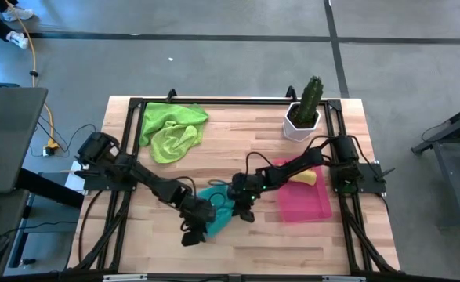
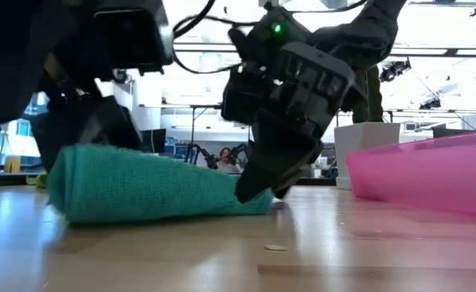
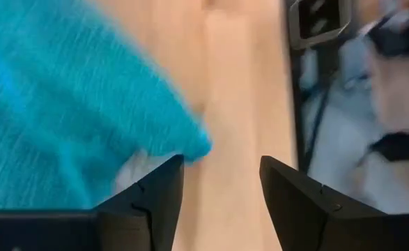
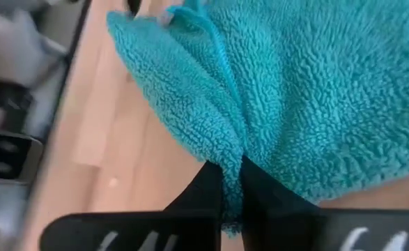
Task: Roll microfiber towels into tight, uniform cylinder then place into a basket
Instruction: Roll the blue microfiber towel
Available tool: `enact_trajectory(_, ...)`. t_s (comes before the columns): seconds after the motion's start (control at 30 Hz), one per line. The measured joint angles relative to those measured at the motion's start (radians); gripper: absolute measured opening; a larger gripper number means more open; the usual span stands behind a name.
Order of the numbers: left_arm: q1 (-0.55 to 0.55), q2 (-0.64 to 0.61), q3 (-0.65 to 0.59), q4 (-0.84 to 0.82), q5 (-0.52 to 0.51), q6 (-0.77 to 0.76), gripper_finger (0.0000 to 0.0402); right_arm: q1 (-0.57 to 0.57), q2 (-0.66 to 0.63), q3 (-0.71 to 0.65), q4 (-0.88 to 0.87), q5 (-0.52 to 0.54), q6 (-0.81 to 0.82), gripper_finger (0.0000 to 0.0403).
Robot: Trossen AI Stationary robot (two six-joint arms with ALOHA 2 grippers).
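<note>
Teal microfiber towel lies loosely rolled on the wooden surface, at about nine o'clock from the pink basket. Right claw pinches a fold of it, fingers closed on the cloth. Left claw stands wide at the towel's six-o'clock end, gripping nothing. Two lime green towels lie bunched toward eleven o'clock.
</note>
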Motion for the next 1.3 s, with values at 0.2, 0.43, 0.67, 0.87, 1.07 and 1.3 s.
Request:
enact_trajectory(0.2, -0.014, -0.073, 0.062, -0.199, -0.307, 0.174, 0.0173, -0.049, -0.002, 0.001, -0.017, -0.095, 0.201, 0.0003)
enact_trajectory(0.43, -0.126, -0.111, 0.062, -0.214, -0.706, 0.28, 0.0161, -0.08, -0.004, 0.002, -0.031, -0.14, 0.347, 0.0003)
enact_trajectory(0.67, -0.168, -0.031, 0.062, -0.201, -0.75, 0.264, 0.0161, -0.08, -0.004, 0.002, -0.033, -0.14, 0.353, 0.0003)
enact_trajectory(0.87, -0.159, 0.02, 0.062, -0.196, -0.751, 0.269, 0.0161, -0.08, -0.004, 0.002, -0.031, -0.135, 0.355, 0.0003)
enact_trajectory(1.07, -0.159, 0.006, 0.062, -0.209, -0.808, 0.272, 0.0161, -0.08, -0.004, 0.002, -0.03, -0.129, 0.354, 0.0003)
enact_trajectory(1.3, -0.169, -0.046, 0.11, -0.204, -0.693, 0.268, 0.0161, -0.08, -0.004, 0.002, -0.03, -0.129, 0.352, 0.0003)
